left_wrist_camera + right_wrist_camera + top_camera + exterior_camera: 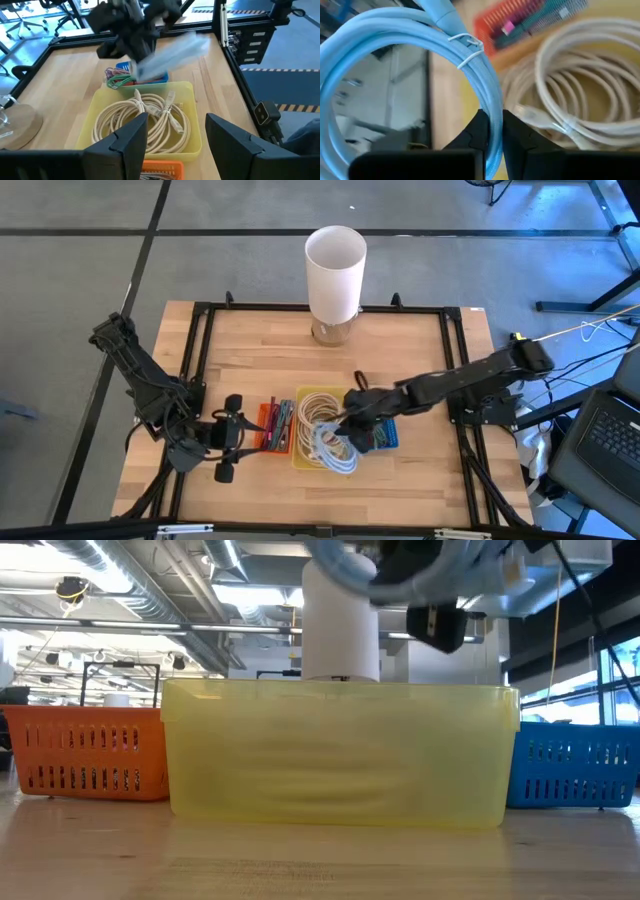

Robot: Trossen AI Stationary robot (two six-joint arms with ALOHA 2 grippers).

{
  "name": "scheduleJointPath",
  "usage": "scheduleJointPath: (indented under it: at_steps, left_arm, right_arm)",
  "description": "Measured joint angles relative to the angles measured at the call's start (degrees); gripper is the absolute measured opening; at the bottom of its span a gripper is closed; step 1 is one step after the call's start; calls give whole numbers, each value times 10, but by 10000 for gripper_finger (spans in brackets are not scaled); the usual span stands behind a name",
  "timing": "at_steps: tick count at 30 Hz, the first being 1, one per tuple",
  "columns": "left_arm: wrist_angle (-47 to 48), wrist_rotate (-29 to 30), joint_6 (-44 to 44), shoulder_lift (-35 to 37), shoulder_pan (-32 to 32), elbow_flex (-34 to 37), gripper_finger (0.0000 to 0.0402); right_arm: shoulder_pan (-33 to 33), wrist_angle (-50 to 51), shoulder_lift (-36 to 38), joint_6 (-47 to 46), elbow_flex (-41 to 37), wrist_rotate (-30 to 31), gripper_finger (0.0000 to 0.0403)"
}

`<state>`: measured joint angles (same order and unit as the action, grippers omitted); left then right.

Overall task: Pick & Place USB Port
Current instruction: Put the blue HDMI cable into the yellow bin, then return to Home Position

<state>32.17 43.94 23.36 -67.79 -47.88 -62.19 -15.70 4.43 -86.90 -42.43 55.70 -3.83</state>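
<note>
My right pincer (491,131) is clamped on a coiled light-blue cable (380,45), holding it in the air above the yellow bin (300,455), near the bin's edge toward the blue basket (388,432). Cream cables (318,408) lie coiled inside that bin. An orange basket (272,427) sits on the bin's other side. My left pincer (228,445) hangs with fingers apart beside the orange basket. A lamp with a white shade (335,272) stands at the desk's (400,350) far edge.

Blue cable (380,60); yellow bin (340,755); orange basket (85,752).
</note>
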Motion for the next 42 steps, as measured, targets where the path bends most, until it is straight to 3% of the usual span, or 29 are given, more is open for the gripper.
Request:
scheduleJointPath:
  at_steps: [8, 16, 21, 26, 35, 42]
  left_arm:
    - [-10, -3, 0, 0, 0, 0, 191]
    - [-11, -13, 0, 0, 0, 0, 191]
    - [-11, -20, 0, 0, 0, 0, 191]
    - [-11, -20, 1, 0, 0, 0, 191]
    - [-11, -20, 0, 0, 0, 0, 191]
    - [-17, -39, 1, 0, -1, 0, 191]
  right_arm:
    - [0, 119, -117, 42, 123, 3, 32]
    - [2, 335, -234, 69, 245, 75, 32]
    - [2, 356, -267, 94, 270, 86, 32]
    - [2, 353, -267, 99, 270, 102, 41]
    - [-5, 357, -221, 76, 269, 102, 158]
    - [-38, 350, -148, 84, 269, 131, 190]
